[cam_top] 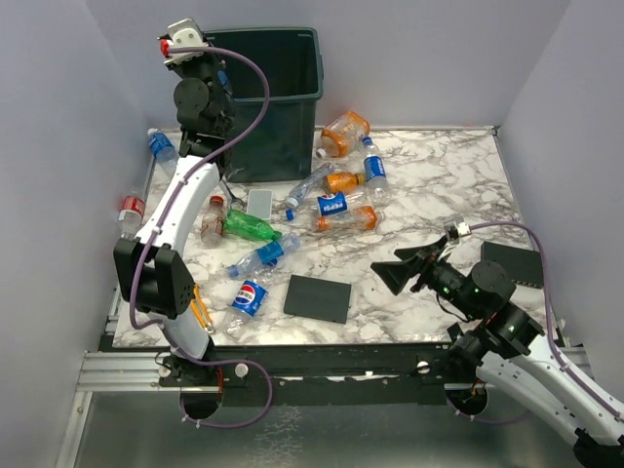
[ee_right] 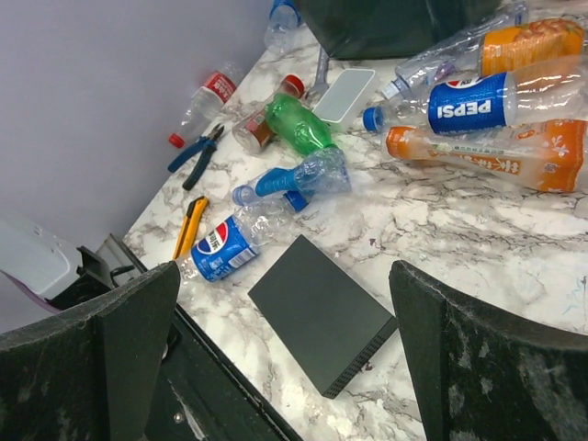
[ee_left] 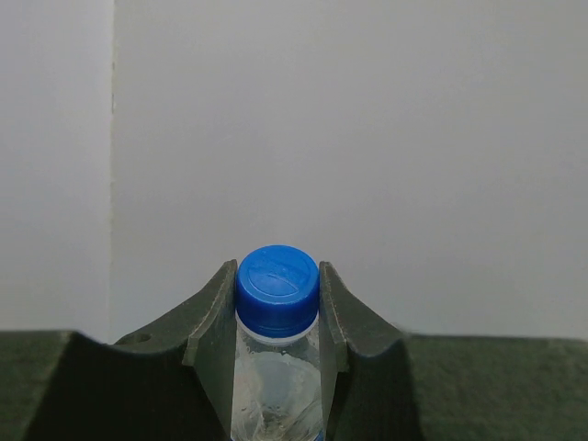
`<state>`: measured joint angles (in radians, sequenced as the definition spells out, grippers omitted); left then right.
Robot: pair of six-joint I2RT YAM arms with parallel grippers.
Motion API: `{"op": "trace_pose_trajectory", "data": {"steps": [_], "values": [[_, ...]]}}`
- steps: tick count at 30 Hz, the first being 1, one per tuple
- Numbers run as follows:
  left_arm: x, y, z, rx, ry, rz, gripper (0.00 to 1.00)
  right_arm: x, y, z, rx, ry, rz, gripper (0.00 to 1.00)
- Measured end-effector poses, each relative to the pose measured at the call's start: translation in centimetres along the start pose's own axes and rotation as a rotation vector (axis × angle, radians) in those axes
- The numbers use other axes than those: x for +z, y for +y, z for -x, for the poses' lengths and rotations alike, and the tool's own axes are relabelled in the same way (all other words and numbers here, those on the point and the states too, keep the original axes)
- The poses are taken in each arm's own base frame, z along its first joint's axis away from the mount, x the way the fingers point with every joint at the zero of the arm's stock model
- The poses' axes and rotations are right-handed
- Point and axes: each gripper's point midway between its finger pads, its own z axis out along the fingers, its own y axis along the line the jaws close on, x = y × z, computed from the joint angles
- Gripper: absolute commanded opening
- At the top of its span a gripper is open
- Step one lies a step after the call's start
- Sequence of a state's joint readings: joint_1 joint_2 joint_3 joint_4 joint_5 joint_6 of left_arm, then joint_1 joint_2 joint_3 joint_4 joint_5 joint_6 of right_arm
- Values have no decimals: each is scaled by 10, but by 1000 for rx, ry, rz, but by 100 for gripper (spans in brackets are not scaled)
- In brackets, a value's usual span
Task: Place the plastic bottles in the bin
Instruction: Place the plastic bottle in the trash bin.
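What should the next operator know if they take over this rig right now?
Left gripper: shut on the neck of a clear blue-capped bottle, raised by the left rim of the bin, not yet released.
Right gripper: open and empty, hovering above the table near the black plate.
Done: the inside of the bin is not visible, so the count is unknown.
Left: drop the held one, then clear about a dozen bottles on the table, including the Pepsi bottle and the green bottle.
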<state>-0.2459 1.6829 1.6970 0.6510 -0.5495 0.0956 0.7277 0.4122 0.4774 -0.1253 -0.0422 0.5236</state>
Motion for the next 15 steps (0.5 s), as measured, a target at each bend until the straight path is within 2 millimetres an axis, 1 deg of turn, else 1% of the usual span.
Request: {"op": "trace_pose_trajectory", "data": {"steps": [3,7,9,11,12,13,15], "values": [[3,3,-30,40,41,13,0,0,-3,2,3,-13,-18,100],[2,1,-60,68,98,10,0,1,-7,3,8,-18,-42,100],[1,0,-71,79,126,8,10,2,-10,2,9,-17,-55,100],[0,0,-84,89,157,7,32,3,-13,0,10,-11,-69,100],[0,0,-90,95,174,7,46,3,-15,-1,10,-8,-79,100],[0,-1,-95,96,187,6,62,4,-17,-2,9,-4,-89,100],[-1,1,-106,112,225,4,89,4,-21,-4,8,5,-107,100]]}}
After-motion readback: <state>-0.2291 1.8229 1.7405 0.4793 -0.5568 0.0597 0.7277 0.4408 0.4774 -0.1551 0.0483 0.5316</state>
